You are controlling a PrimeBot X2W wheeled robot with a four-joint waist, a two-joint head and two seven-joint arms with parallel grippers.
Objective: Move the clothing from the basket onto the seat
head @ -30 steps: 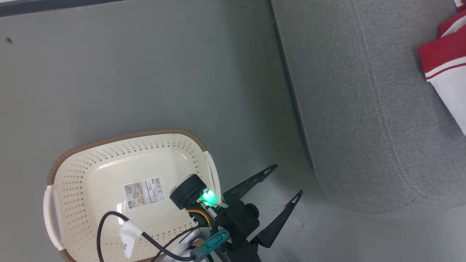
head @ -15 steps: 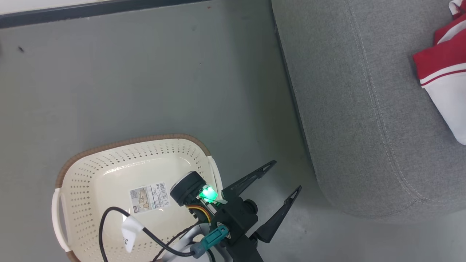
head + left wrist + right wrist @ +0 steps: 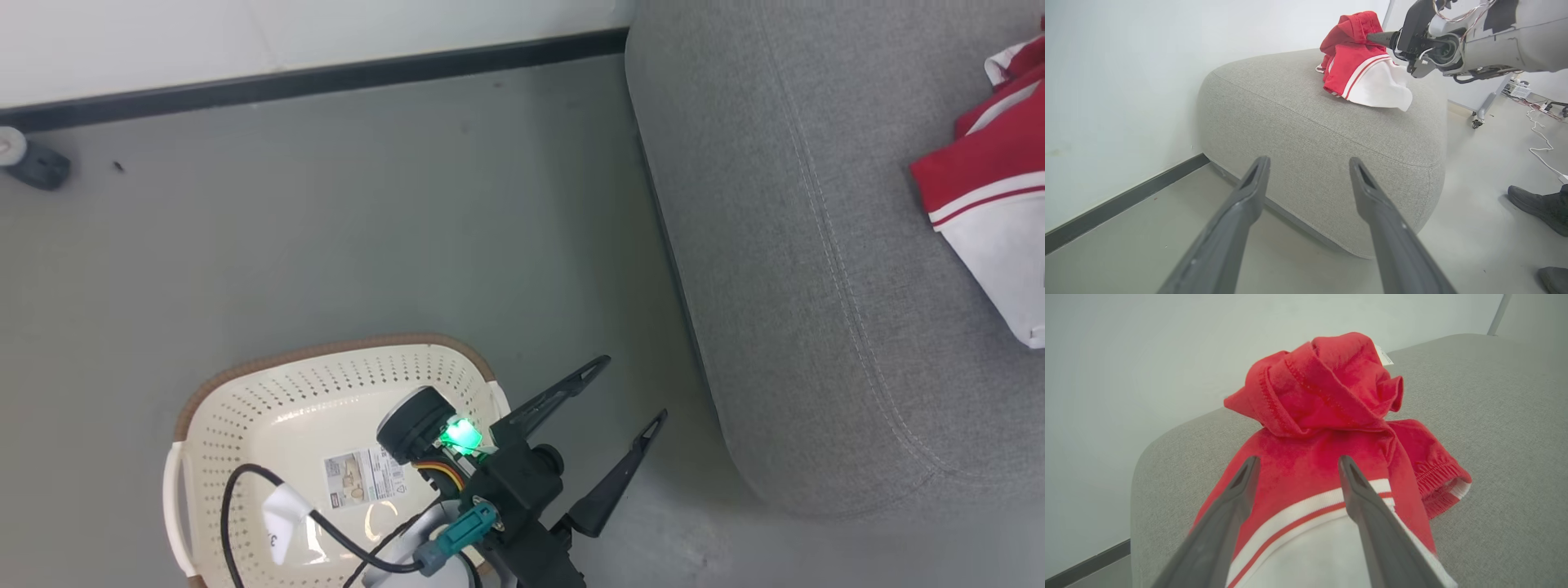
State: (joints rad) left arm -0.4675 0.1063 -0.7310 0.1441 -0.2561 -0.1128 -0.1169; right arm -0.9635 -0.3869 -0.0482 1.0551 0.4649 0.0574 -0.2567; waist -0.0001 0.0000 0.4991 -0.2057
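Now more wall (image 3: pixel 245 33) shows; the clothing (image 3: pixel 980 167) still lies on the seat (image 3: pixel 784 269), red end pointing away along the open right fingers (image 3: pixel 1239 496), left fingers (image 3: pixel 1249 194) likewise open.

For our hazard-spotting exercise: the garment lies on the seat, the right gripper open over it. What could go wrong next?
The right gripper sits close to the bunched garment; pulling back could snag it and drag it off the seat. A person's shoe stands nearby; the robot might roll into it.
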